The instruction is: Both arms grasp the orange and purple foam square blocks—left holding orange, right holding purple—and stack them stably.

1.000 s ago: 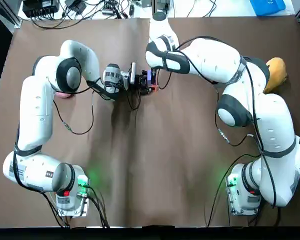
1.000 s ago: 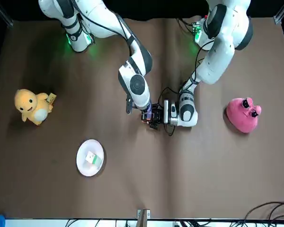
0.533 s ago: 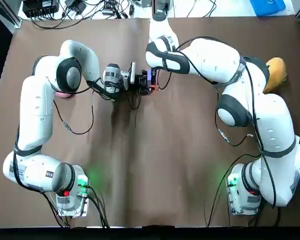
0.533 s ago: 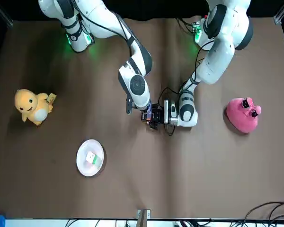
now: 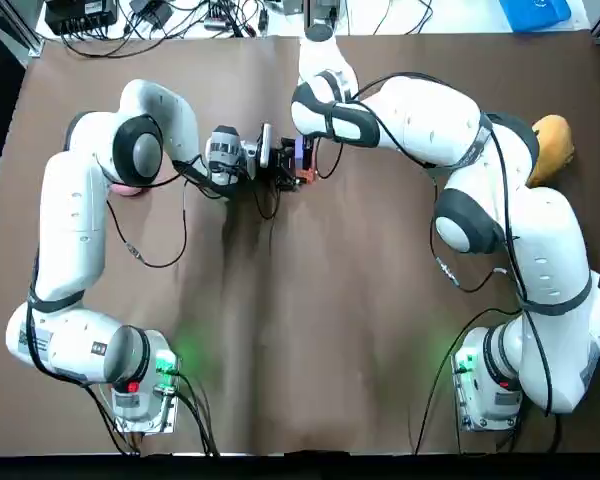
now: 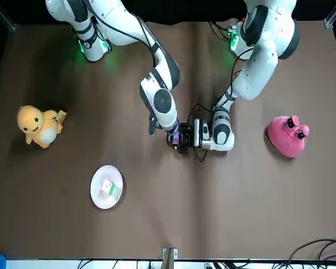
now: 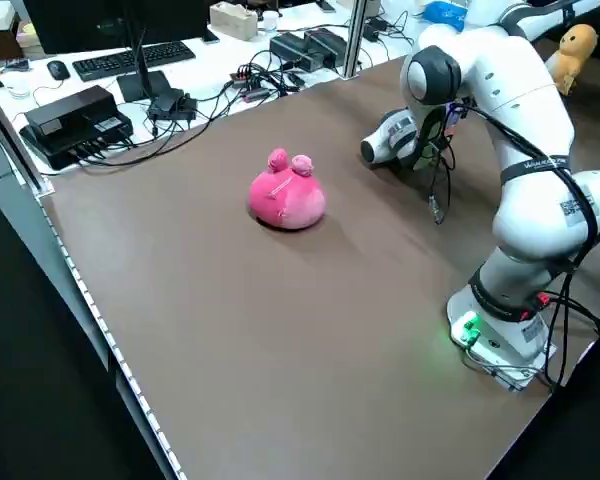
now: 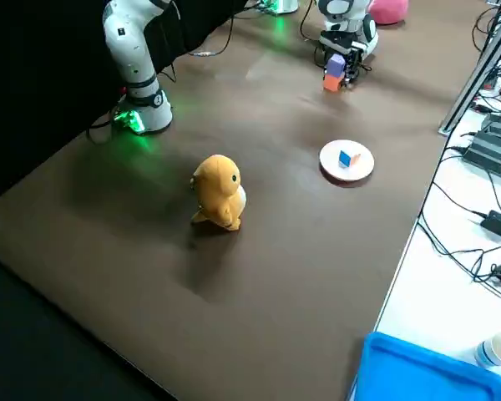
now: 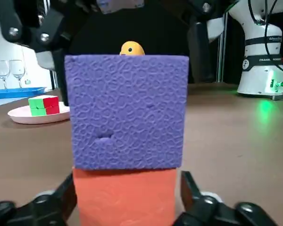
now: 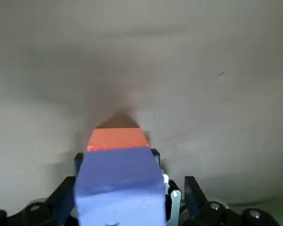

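The purple foam block [image 9: 127,110] rests on top of the orange foam block [image 9: 125,197], and the orange one stands on the brown table. In the right side view the purple block [image 8: 336,63] sits squarely over the orange block [image 8: 331,82]. My left gripper [image 5: 292,172] reaches in level from the left and is slightly open around the orange block, a finger on each side. From above, my right gripper [image 5: 302,155] comes down and is open around the purple block [image 10: 118,183]. Beyond it the orange block [image 10: 117,139] shows.
A pink plush toy [image 6: 288,136] lies near the left arm. A yellow duck toy [image 6: 38,126] stands on the right arm's side. A white plate [image 6: 94,188] holding a small coloured cube [image 6: 107,188] lies toward the far edge. Cables and a blue tray [image 8: 434,372] lie off the table.
The two grippers and the stacked blocks have shifted very slightly toward the left arm's side. Both grips look the same.
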You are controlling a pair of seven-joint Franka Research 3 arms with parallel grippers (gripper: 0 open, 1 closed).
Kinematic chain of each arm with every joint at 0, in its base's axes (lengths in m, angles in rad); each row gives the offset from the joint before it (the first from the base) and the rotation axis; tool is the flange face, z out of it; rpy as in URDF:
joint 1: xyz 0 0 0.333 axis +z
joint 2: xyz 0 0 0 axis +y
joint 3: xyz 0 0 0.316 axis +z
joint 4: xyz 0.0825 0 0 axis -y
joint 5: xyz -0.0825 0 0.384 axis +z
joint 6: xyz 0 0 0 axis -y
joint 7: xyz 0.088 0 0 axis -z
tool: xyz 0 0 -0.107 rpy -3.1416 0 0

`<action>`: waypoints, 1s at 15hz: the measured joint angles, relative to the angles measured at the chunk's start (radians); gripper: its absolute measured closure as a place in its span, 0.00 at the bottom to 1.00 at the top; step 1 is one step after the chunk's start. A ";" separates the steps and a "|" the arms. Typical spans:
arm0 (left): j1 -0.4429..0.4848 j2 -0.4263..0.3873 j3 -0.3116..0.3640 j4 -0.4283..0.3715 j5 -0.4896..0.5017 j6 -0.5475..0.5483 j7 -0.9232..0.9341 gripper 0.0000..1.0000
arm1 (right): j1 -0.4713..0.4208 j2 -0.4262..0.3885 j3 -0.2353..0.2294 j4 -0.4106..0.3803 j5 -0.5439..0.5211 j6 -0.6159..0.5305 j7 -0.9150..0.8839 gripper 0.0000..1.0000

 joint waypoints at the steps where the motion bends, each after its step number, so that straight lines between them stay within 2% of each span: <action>1: 0.000 0.000 0.001 0.000 0.000 0.000 0.000 0.00 | 0.000 0.000 0.000 0.002 0.000 -0.014 0.000 0.00; 12: 0.015 -0.001 0.003 -0.001 0.000 0.000 -0.003 0.00 | -0.001 -0.006 -0.006 0.029 0.000 -0.022 0.000 0.00; 15: 0.030 -0.004 0.003 -0.009 0.000 -0.001 -0.003 0.00 | -0.001 -0.008 -0.006 0.031 0.000 -0.058 0.000 0.00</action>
